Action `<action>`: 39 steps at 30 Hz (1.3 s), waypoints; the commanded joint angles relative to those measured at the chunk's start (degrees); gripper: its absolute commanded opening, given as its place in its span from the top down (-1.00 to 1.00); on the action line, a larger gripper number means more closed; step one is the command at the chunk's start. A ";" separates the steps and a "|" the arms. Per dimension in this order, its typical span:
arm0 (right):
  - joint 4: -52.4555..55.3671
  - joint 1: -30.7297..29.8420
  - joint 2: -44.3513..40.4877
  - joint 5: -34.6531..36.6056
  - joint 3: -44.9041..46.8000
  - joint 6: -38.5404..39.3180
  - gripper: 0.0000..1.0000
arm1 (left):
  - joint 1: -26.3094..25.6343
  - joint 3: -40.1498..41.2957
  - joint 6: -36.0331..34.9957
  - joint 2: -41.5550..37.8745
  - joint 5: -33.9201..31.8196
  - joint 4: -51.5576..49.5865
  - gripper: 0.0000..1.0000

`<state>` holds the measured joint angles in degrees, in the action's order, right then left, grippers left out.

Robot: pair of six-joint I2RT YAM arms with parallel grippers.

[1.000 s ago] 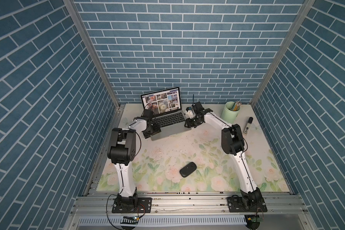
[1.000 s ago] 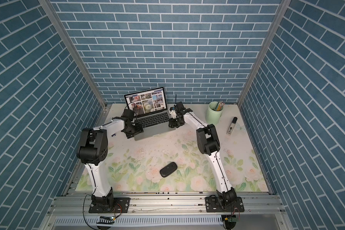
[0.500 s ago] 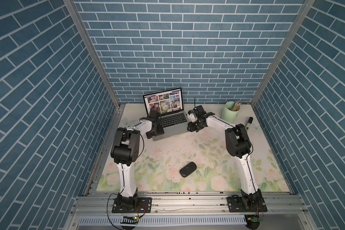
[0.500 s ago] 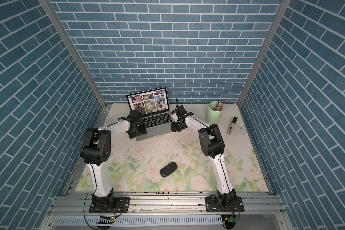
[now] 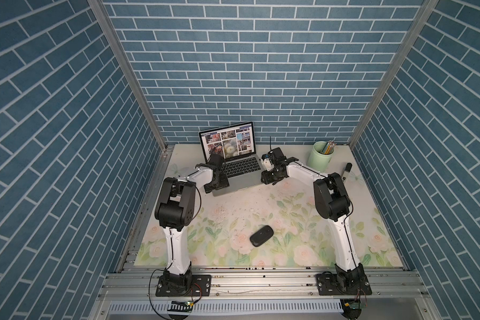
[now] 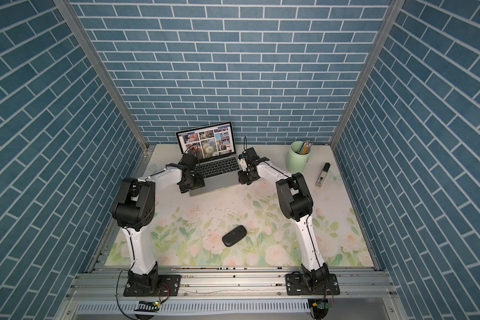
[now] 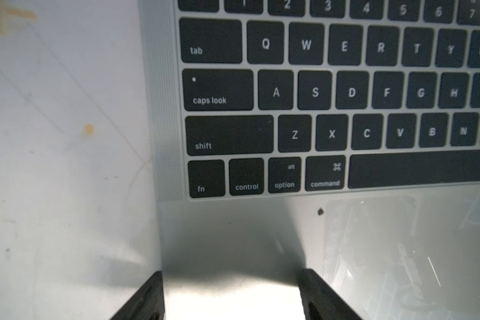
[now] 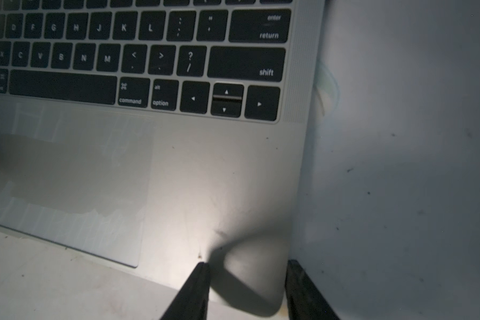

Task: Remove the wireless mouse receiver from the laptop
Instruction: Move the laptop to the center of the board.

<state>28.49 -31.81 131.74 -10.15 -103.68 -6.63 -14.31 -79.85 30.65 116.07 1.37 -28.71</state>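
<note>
The laptop (image 5: 240,171) stands open at the back of the table, its screen showing a grid of photos. My left gripper (image 5: 216,185) sits low on its front left corner. In the left wrist view the gripper (image 7: 234,299) is open, one finger (image 7: 147,299) outside the laptop's left edge, the other on the palm rest (image 7: 233,235). My right gripper (image 5: 269,179) is at the front right corner. In the right wrist view it (image 8: 250,293) is open and straddles that corner (image 8: 261,277). The wireless mouse receiver does not show in any view.
A black oval mouse (image 5: 262,239) lies on the flowered mat toward the front. A green cup (image 5: 322,158) of pencils and a marker (image 5: 346,173) stand at the back right. Tiled walls close in both sides and the back.
The laptop and both arms have shifted slightly to the right. The right gripper has come nearer to the laptop's front right corner, and its jaws have narrowed a little.
</note>
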 commanded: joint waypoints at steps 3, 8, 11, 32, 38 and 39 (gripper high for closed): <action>4.10 -6.10 -4.92 -6.20 6.33 -1.05 0.08 | -8.25 0.87 0.46 2.08 13.77 1.02 -0.56; 1.91 -7.38 -9.89 -5.87 12.63 -2.02 0.08 | -8.73 3.15 0.58 0.50 13.60 1.75 -0.57; 0.48 -7.83 -12.28 -5.76 16.20 -2.83 0.08 | -9.12 4.34 0.56 -0.58 13.45 2.05 -0.57; 0.76 -7.65 -20.27 0.90 21.45 -3.73 0.02 | -10.90 3.40 2.62 -2.11 3.78 -3.51 -0.69; 5.08 -1.25 -19.57 1.10 10.81 -1.71 -0.12 | -10.87 2.63 0.32 -9.89 1.99 -6.43 -0.76; 6.09 -0.05 -18.45 1.00 7.80 -1.12 -0.13 | -10.92 2.32 0.05 -10.82 1.06 -7.12 -0.81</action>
<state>31.97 -35.44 113.49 -10.48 -88.95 -9.76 -25.45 -76.99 31.97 110.24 4.78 -32.45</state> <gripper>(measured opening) 0.563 0.899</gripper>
